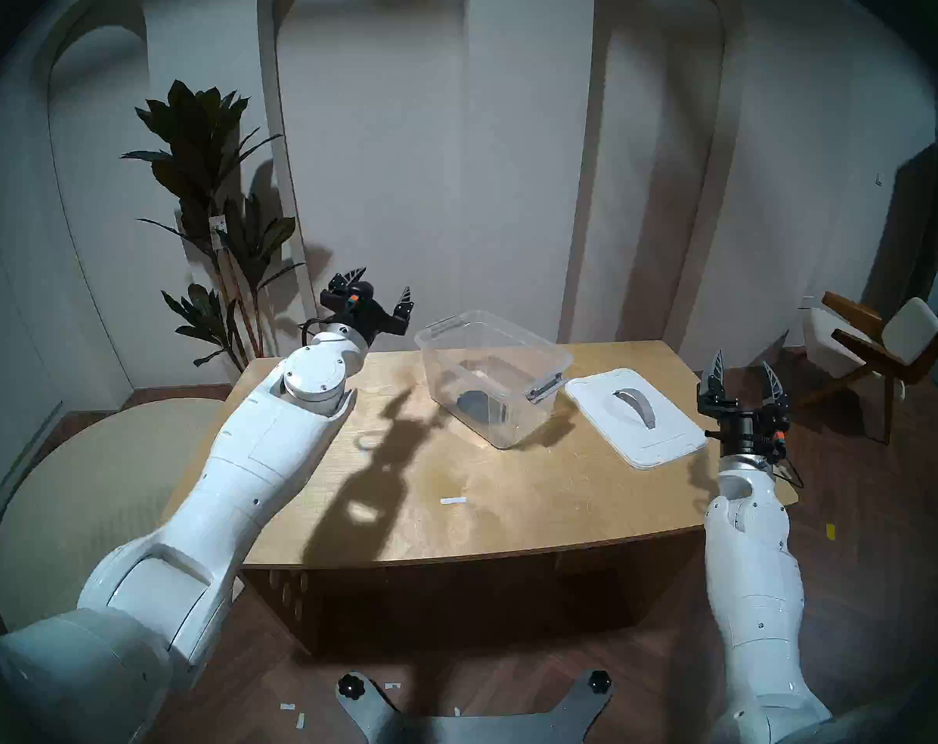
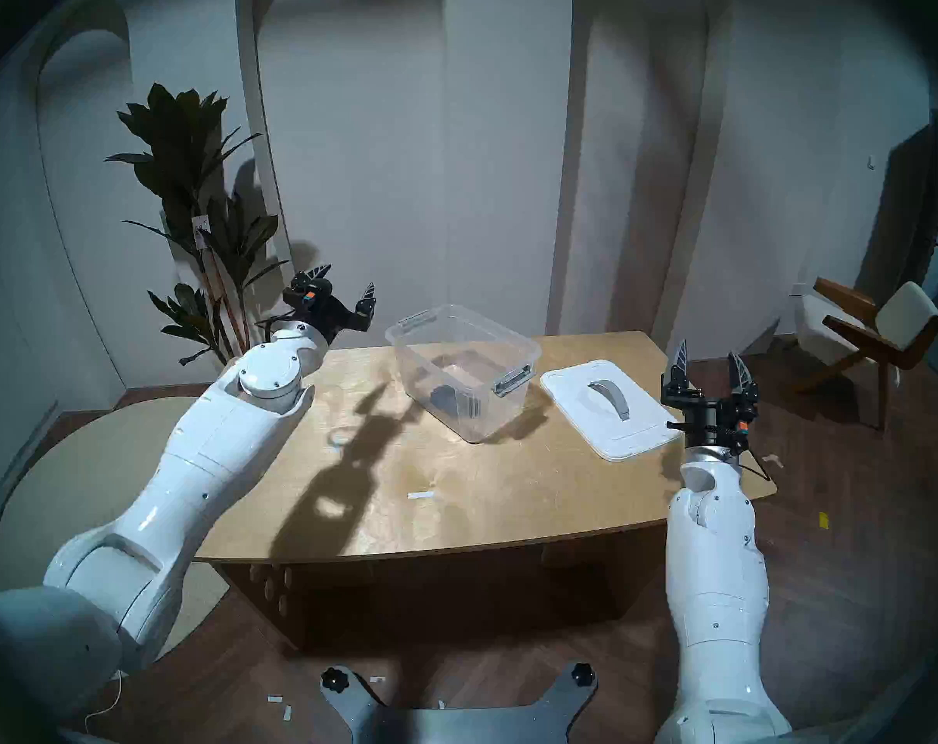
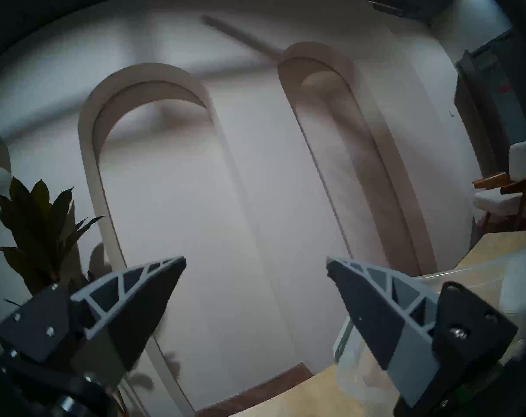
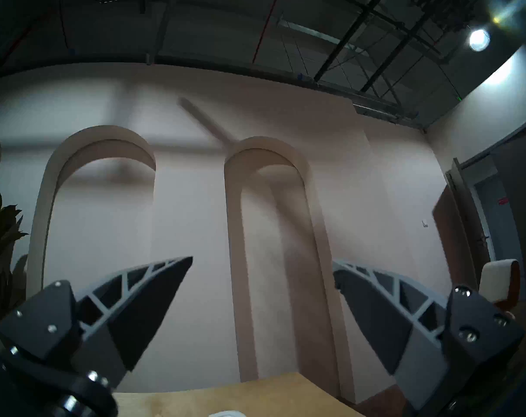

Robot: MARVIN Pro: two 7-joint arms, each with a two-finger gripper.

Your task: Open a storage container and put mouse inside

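Observation:
The clear storage container (image 1: 550,359) (image 2: 520,351) stands open at the back middle of the wooden table (image 1: 483,512). The black mouse (image 1: 475,403) (image 2: 445,396) lies inside it on the bottom. Its white lid (image 1: 590,399) (image 2: 563,391) with the grey arched handle (image 1: 636,407) lies flat on the table to the container's right. My left gripper (image 1: 383,285) (image 3: 255,261) is open and empty, raised left of the container. My right gripper (image 1: 742,365) (image 4: 261,263) is open and empty, raised off the table's right edge, beside the lid.
A potted plant (image 1: 214,200) stands behind the table's left corner. A wooden chair (image 1: 880,351) stands at the far right. A small white strip (image 1: 452,500) lies on the table's middle. A round beige rug (image 1: 96,490) lies on the floor at left.

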